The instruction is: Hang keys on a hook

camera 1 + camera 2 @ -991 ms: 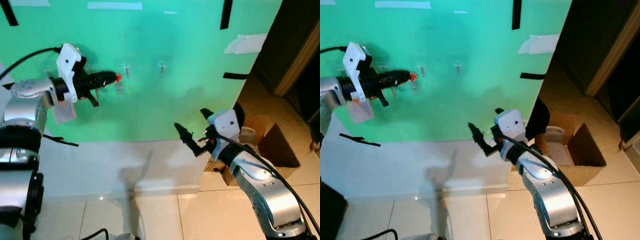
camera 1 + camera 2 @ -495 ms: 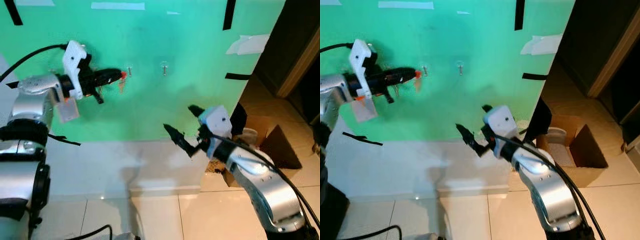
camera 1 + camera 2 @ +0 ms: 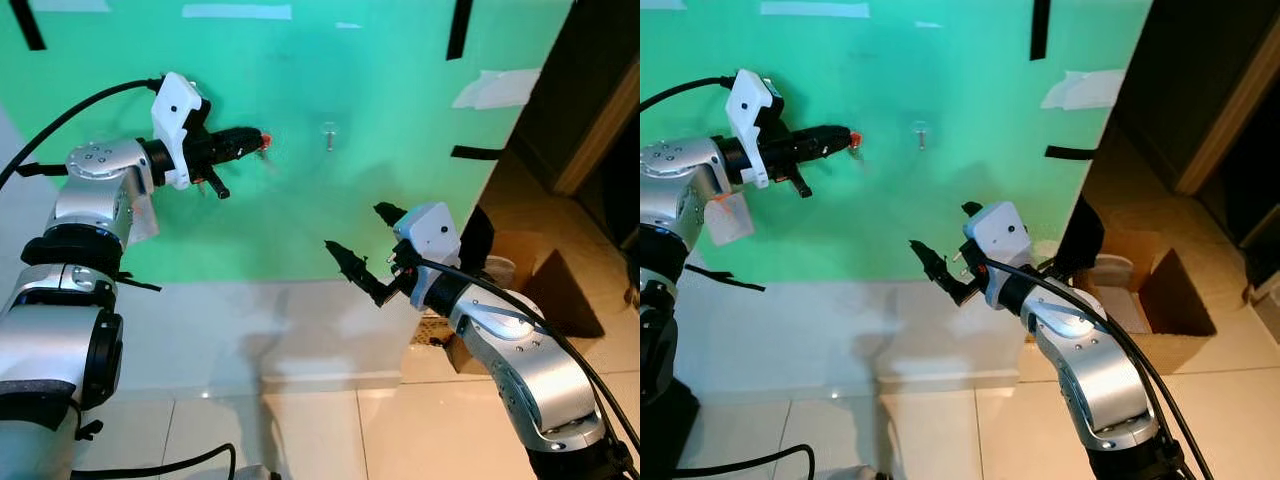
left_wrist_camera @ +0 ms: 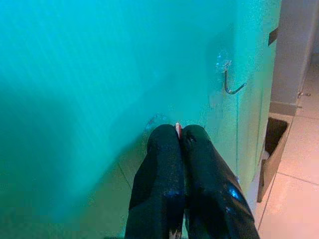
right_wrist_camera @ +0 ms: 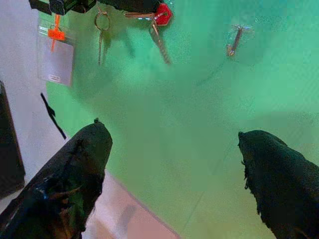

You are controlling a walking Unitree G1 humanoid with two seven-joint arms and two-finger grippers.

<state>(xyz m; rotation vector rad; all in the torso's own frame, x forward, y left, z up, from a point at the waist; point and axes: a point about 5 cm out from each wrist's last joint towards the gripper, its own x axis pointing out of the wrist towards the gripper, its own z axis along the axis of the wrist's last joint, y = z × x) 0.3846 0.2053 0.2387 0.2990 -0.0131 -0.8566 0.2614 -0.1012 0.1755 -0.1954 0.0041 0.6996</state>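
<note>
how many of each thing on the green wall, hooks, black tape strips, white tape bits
hooks: 1 clear
black tape strips: 5
white tape bits: 4
total: 10

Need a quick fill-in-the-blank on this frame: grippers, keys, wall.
1. The left gripper is shut on a key with a ____ head.
2. The right gripper hangs lower with its fingers ____.
3. The wall behind the hook is ____.
4. The cardboard box on the floor sits on the robot's ____ side.

Missing words: red; open; green; right
</note>
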